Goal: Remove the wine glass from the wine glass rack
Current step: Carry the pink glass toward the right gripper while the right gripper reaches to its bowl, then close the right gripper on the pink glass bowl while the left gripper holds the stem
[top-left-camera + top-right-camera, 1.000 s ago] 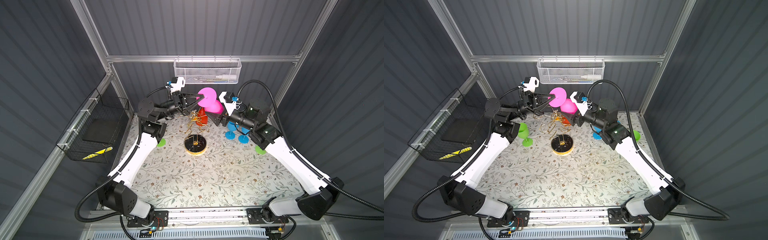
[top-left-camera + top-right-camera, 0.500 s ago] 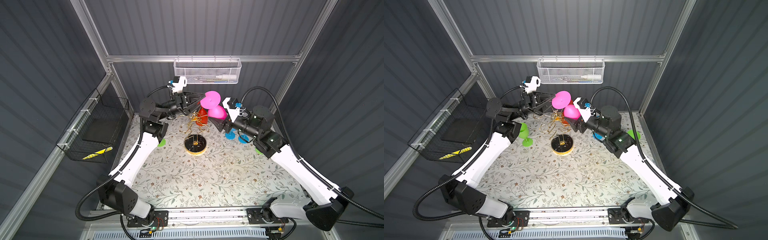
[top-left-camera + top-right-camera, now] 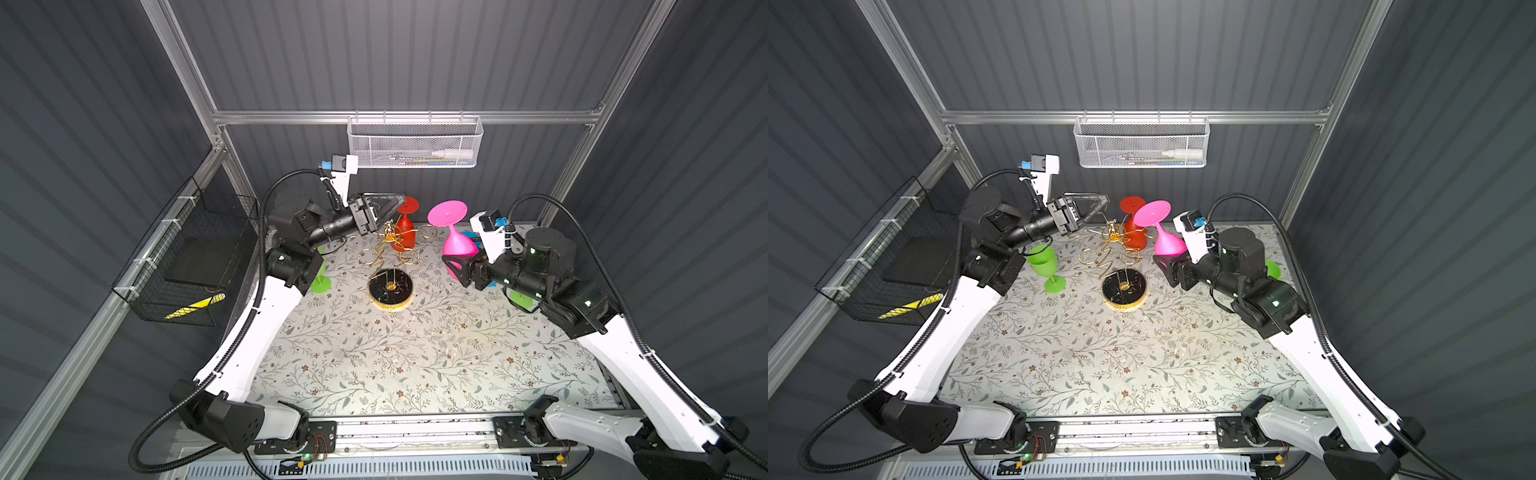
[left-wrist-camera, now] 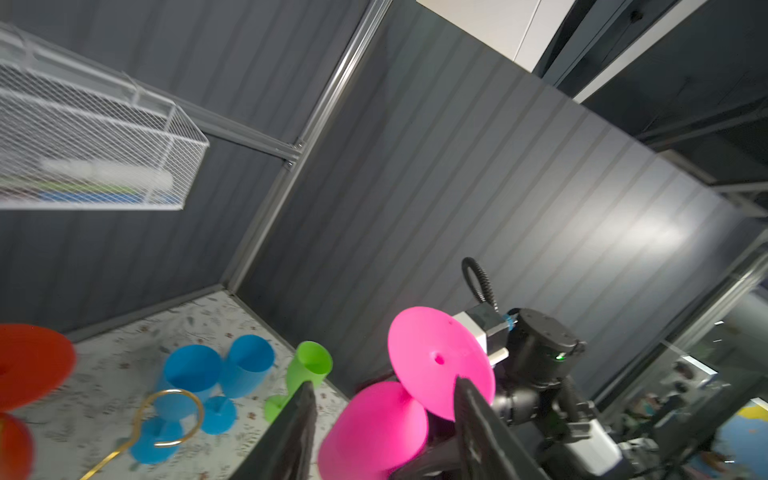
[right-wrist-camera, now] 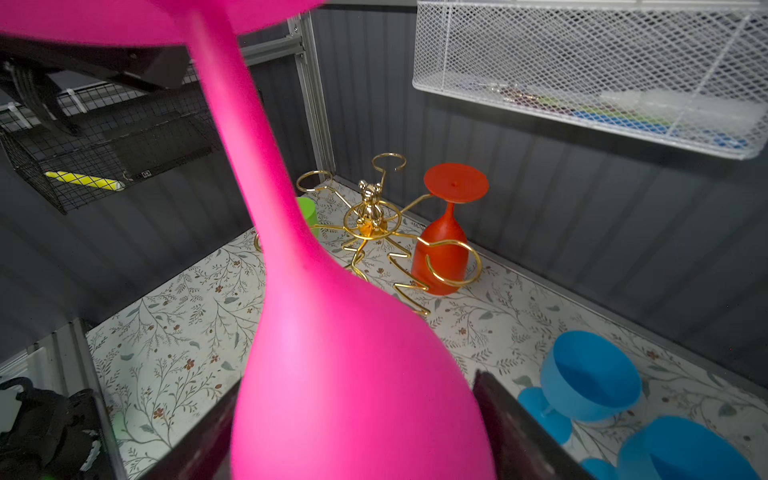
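One pink wine glass (image 3: 456, 246), rim unseen, in right hand (image 3: 457, 268)

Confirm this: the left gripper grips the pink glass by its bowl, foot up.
Wrong arm. The right gripper grips the pink glass by its bowl, foot up; the right wrist view shows its fingers on either side of the bowl. In a top view the left gripper is open, apart from the glass.

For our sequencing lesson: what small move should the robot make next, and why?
Probably the right gripper should lower the pink wine glass toward the bare table: it grips the bowl, foot up, clear of the wine glass rack, and the left gripper is open, apart from it.
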